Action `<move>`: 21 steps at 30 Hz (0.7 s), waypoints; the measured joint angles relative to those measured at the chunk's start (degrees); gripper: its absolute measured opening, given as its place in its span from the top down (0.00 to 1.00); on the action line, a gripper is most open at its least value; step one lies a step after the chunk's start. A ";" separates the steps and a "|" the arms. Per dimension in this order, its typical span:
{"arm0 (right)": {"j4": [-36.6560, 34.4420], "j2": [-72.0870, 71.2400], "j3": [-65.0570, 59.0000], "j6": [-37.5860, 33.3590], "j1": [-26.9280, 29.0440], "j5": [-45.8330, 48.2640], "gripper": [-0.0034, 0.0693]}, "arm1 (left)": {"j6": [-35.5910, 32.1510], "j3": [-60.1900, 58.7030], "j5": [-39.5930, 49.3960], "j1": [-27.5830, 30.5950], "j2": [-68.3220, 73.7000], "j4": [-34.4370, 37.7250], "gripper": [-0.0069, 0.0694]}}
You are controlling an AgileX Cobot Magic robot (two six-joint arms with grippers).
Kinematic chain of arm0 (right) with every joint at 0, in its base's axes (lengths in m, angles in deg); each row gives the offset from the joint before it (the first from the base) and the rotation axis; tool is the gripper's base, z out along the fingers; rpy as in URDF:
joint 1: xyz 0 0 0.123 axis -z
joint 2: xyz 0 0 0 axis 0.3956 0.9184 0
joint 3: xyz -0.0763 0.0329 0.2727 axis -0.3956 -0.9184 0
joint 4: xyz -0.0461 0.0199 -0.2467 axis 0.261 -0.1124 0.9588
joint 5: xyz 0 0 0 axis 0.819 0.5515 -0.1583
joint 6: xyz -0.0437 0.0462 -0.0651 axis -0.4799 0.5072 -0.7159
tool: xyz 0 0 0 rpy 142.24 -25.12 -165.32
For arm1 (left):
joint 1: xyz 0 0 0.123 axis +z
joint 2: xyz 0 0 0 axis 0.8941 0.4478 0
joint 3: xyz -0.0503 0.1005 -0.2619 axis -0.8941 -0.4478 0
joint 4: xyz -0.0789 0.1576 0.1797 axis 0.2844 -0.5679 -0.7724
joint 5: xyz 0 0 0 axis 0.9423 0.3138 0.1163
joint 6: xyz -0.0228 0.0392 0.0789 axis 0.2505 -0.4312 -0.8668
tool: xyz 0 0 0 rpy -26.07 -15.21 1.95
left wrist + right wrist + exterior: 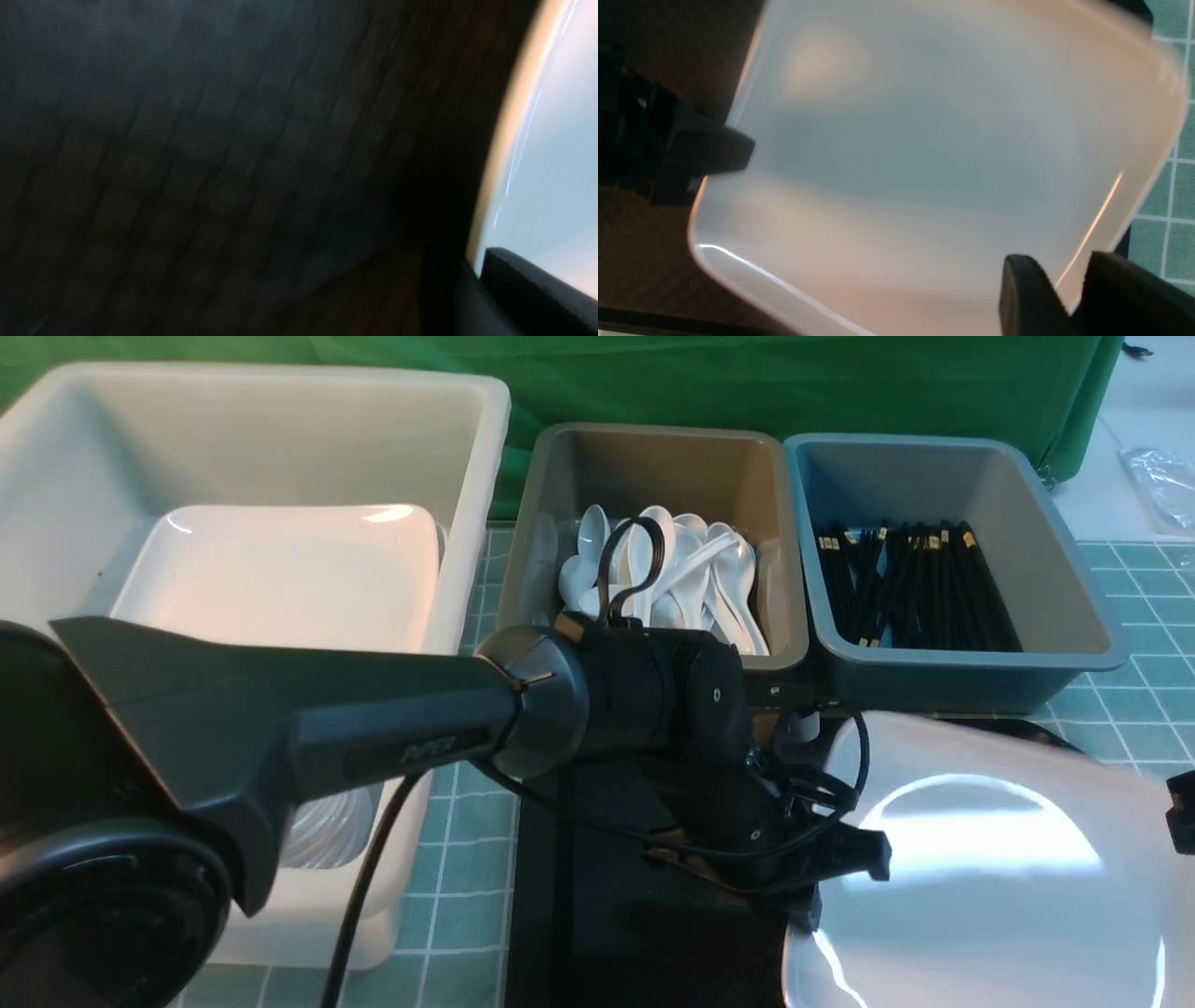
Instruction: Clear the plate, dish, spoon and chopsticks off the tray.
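Front view: the plate (990,859) is at the tray (635,915) by the counter's (1120,653) near right corner. Glossy, stiff and breakable, it probably slips easily, so opposite rim holds suit it. The right gripper (1062,273) is part open at its rim. The left gripper's (845,887) upper finger overlaps the rim, and it is clenched.

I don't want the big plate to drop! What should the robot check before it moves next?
1. Right gripper pinches the plate at its rim: no, it is part open.
2. Left gripper holds the opposite rim: ok.
3. Nothing lying on the plate that could slide off: ok.
4. Plate lifted clear of the tray: cannot tell, the pictures are blurred.
5. Room in the white tub: ok, another plate lies flat inside, with round dishes at the near end.
6. Spoon or chopsticks left on the tray: cannot tell, the left arm hides much of it.
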 joint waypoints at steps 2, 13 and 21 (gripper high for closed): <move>0.06 0.00 0.00 0.00 0.00 0.00 0.66 | 0.22 -0.06 2.62 0.88 0.00 -0.21 0.85; 0.22 0.00 0.00 0.00 0.00 -0.24 0.65 | 4.33 -3.86 10.51 4.47 -7.18 -9.82 0.85; 0.71 0.00 0.00 0.00 0.00 0.00 0.63 | 10.61 -18.00 10.48 6.98 -17.11 -12.86 0.85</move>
